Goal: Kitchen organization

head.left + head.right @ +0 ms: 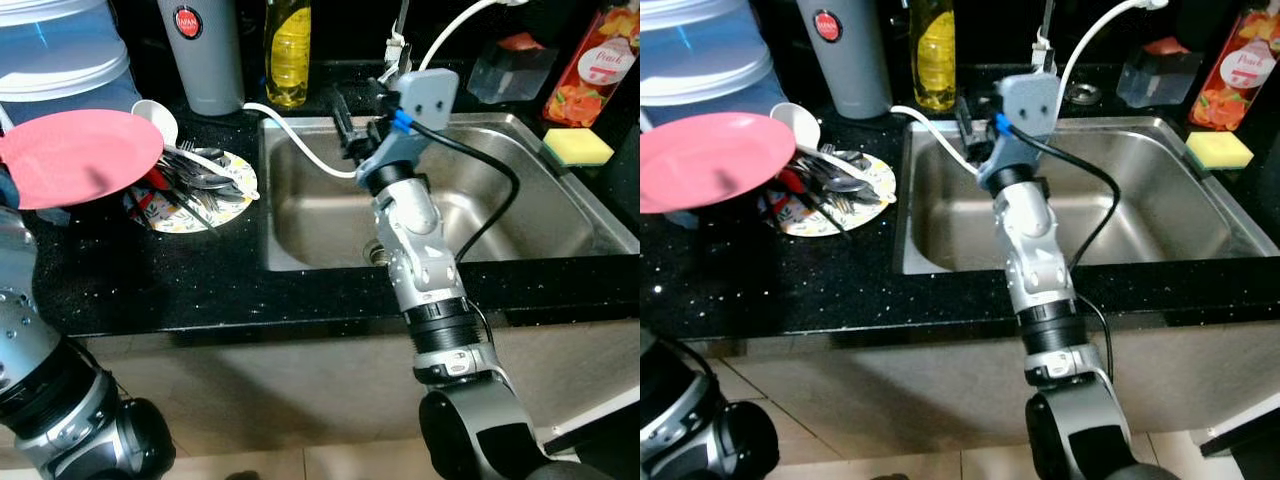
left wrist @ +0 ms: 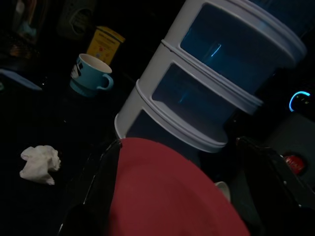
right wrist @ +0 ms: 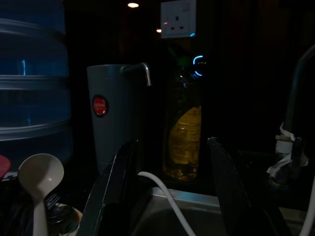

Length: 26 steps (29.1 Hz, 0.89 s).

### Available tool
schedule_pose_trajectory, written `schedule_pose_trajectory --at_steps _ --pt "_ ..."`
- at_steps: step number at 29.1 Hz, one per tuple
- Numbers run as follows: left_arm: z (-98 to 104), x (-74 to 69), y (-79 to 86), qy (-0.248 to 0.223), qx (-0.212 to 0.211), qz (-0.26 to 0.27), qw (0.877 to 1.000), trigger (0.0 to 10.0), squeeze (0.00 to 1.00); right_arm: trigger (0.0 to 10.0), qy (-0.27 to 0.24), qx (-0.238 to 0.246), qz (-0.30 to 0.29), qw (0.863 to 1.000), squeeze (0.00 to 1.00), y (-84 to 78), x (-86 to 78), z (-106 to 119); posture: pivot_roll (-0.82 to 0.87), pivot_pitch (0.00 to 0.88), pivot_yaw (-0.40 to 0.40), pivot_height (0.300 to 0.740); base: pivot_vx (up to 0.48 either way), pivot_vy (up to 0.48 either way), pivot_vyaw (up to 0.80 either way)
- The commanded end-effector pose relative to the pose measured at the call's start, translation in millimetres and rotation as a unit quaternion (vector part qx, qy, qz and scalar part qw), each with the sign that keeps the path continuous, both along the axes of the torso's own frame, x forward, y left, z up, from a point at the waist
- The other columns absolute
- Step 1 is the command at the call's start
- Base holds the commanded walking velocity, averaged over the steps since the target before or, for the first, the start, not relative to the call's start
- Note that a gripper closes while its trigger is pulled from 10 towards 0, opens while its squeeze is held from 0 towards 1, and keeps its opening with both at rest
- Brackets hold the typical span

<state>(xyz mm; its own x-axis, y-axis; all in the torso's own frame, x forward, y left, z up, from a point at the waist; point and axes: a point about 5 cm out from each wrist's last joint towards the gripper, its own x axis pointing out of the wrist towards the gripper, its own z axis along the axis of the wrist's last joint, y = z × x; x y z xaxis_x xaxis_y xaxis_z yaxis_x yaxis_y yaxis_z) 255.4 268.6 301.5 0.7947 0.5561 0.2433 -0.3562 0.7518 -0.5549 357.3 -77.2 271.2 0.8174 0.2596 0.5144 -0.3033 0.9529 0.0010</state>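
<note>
Left eye view is showing the left pincer (image 2: 177,196) open near a round pink plastic plate (image 1: 75,155) over the black bench (image 1: 150,280), beside a cutlery-laden patterned dish (image 1: 215,195); right pincer (image 3: 167,196) is gaping wide above the steel sink (image 1: 560,215)

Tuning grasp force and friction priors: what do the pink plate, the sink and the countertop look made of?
Pink plate, near the left claw: likely plastic or melamine; flat matte colour, thin rim, no glaze shine.
Sink: stainless steel, brushed; grey metallic sheen with soft reflections.
Countertop: black polished stone, probably granite or a composite; glossy with fine pale speckles.
</note>
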Motion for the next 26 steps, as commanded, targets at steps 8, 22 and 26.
schedule_pose_trajectory --at_steps 8,22,26 --pt "1.4 6.3 -27.0 -0.021 0.032 -0.014 0.999 10.0 0.00 10.0 -0.004 -0.006 -0.026 1.000 0.00 -23.4 3.1 9.5 0.01 0.000 -0.065 0.740 0.000 0.000 0.00" --pt "1.1 11.4 -29.1 -0.025 0.058 -0.022 0.998 10.0 0.00 10.0 0.009 0.025 -0.025 0.999 0.00 -30.5 2.6 16.2 -0.04 0.000 -0.061 0.740 0.000 0.000 0.00" --pt "4.0 12.9 -24.2 -0.035 0.047 -0.015 0.998 10.0 0.00 10.0 0.008 0.022 -0.025 0.999 0.00 -30.4 2.6 18.6 -0.04 0.000 -0.056 0.740 0.000 0.000 0.00"
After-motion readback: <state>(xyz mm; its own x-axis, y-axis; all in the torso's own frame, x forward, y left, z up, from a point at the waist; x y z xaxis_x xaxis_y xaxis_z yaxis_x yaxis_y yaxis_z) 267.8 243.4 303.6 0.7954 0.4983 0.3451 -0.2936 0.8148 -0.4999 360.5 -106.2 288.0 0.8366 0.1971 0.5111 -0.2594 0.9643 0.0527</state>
